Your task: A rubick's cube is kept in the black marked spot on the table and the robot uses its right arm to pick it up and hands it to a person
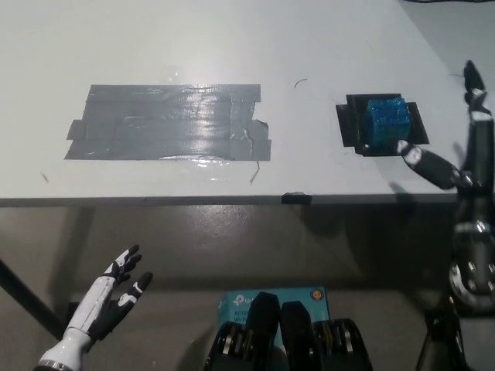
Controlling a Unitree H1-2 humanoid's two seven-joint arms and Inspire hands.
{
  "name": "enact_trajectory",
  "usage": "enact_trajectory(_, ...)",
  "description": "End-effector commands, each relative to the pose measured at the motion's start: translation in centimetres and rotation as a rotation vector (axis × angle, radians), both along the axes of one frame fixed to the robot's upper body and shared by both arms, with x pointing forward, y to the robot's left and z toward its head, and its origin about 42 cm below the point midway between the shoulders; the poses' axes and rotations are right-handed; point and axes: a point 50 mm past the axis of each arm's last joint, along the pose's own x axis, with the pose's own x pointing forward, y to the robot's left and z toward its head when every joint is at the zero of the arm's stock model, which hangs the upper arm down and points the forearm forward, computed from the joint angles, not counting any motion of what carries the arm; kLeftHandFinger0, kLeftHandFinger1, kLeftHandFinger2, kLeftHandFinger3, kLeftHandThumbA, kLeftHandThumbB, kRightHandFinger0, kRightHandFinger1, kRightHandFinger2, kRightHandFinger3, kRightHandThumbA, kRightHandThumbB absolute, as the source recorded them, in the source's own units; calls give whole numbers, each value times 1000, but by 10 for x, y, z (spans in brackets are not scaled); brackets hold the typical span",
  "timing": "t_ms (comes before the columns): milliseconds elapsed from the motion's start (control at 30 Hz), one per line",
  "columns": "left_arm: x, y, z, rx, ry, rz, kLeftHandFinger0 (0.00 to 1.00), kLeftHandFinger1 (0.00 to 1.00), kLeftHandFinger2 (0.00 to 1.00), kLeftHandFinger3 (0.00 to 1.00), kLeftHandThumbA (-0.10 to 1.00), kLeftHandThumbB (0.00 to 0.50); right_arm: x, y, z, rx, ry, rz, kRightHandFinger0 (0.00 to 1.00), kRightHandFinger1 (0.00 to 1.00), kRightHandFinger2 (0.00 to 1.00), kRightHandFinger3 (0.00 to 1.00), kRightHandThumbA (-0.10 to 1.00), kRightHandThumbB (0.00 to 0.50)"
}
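We can make out only part of the writing on the teal box (272, 297) at the near edge, under the table: what looks like a white "tp" logo and lines of small text too blurred to read, plus a round orange mark at its right corner. The grey tape patch (168, 123) on the table (232, 46) carries no writing we can read. Our right hand (456, 158) is raised at the right side, just over the table's near edge, with its fingers (473, 93) spread and pointing far, and one shorter finger reaching left toward the cube; it is released and grasps nothing. The forearm runs down from it toward the near right corner. The cube (387, 124), blue on the faces we see, sits on the black spot (349, 126) on the right part of the table, just left of the right hand and not touched by it. Our left hand (108, 297) rests low at the near left, below the table edge, fingers apart and empty.
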Motion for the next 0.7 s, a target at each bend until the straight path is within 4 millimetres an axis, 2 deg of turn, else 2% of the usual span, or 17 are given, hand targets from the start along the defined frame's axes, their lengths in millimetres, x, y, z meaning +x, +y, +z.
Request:
enact_trajectory(0,4,-3,11,9,-59,-29,1000,1000,1000,1000,869,136,31,-9,8,-5,40,-62,1000,1000,1000,1000,954,431)
enact_trajectory(67,4,-3,11,7,-59,-33,1000,1000,1000,1000,868,130,50,-11,-2,-6,99,-62,1000,1000,1000,1000,935,449)
enact_trajectory(167,5,-3,13,3,-63,-31,1000,1000,1000,1000,862,123,63,-8,-9,15,123,-57,1000,1000,1000,1000,870,465)
enact_trajectory(300,7,-2,15,8,-73,-27,1000,1000,1000,1000,861,127,81,0,-13,24,184,-30,1000,1000,1000,1000,862,460)
enact_trajectory(367,7,-3,15,11,-76,-29,1000,1000,1000,1000,870,131,86,2,-17,13,200,-26,1000,1000,1000,1000,865,461)
enact_trajectory(433,8,-3,15,2,-77,-31,1000,1000,1000,1000,869,137,91,4,-17,-19,217,-34,1000,1000,1000,1000,894,446)
enact_trajectory(533,10,-3,17,9,-75,-32,1000,1000,1000,1000,878,135,98,6,-14,-25,226,-31,1000,1000,1000,1000,868,417)
enact_trajectory(633,13,-3,19,2,-82,-34,1000,1000,1000,1000,876,132,103,8,-10,-12,230,-28,1000,1000,1000,1000,858,423)
enact_trajectory(667,13,-3,20,4,-79,-33,1000,1000,1000,1000,879,140,105,9,-9,-5,233,-27,1000,1000,1000,1000,867,446)
